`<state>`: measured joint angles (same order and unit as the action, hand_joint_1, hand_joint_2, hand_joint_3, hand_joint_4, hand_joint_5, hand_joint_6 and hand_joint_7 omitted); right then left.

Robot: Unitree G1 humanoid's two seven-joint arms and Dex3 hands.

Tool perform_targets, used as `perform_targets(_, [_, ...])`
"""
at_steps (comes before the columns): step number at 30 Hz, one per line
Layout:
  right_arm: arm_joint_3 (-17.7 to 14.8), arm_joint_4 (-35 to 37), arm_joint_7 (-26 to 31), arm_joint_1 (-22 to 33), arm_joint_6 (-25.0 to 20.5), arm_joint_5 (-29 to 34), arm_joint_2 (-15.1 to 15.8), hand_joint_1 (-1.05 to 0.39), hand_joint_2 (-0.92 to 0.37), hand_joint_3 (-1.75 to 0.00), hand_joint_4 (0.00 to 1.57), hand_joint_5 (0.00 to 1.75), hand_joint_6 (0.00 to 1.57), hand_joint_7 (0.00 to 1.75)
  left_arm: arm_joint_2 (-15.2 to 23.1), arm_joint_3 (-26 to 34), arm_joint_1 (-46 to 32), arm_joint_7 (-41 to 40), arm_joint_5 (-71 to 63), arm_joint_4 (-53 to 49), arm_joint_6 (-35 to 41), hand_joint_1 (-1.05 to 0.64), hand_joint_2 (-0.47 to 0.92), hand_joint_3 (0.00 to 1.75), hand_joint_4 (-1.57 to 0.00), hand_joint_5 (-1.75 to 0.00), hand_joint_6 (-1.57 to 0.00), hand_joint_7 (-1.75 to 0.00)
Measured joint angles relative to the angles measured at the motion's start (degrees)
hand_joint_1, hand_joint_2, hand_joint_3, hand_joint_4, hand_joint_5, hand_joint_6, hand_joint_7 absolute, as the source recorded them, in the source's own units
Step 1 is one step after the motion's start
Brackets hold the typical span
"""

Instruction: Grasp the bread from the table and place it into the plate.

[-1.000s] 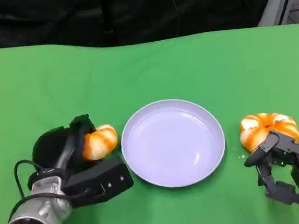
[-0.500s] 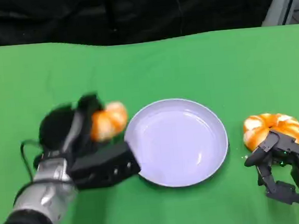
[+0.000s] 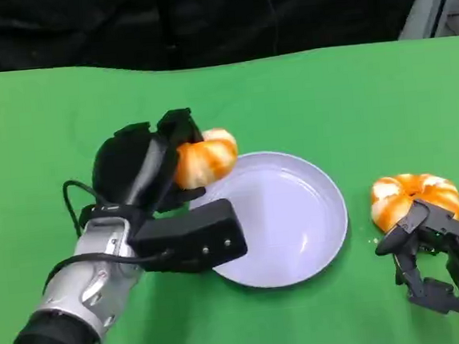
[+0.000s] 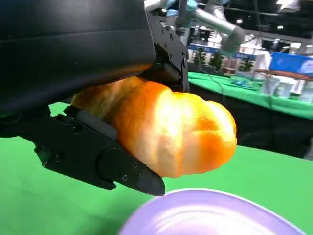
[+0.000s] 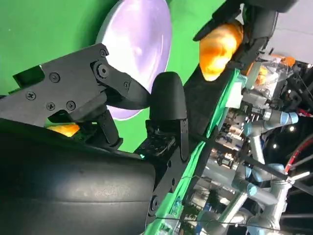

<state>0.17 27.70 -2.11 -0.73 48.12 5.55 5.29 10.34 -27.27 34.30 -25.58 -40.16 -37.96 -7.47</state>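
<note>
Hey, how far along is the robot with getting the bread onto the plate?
Done: the left robot hand has grasped one bread roll and lifted it off the green table. In hand: that roll hangs over the far left rim of the white plate, not yet released. Left: setting it down, and the second bread roll lies on the table by the right robot hand.

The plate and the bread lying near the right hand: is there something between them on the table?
No. In the head view only bare green table lies between the plate and the bread beside the right hand.
</note>
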Motion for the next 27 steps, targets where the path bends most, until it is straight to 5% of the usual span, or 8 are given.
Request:
perform_targets(25, [0.01, -0.32, 0.06, 0.05, -0.01, 0.17, -0.09, -0.17, -0.66, -0.95, 0.77, 1.75, 0.70, 1.53, -2.59, -0.84, -1.91, 3.23, -1.21, 3.86, 0.59, -0.02, 0.90, 0.20, -0.76, -1.75, -0.59, -1.75])
perform_targets(27, [0.01, -0.31, 0.10, 0.06, -0.01, 0.30, -0.09, -0.17, -0.66, -0.95, 0.77, 1.75, 0.70, 1.53, -2.89, -1.40, -1.90, 3.22, -1.49, 2.73, -0.07, -0.03, 0.90, 0.20, -0.77, -1.75, -0.72, -1.49])
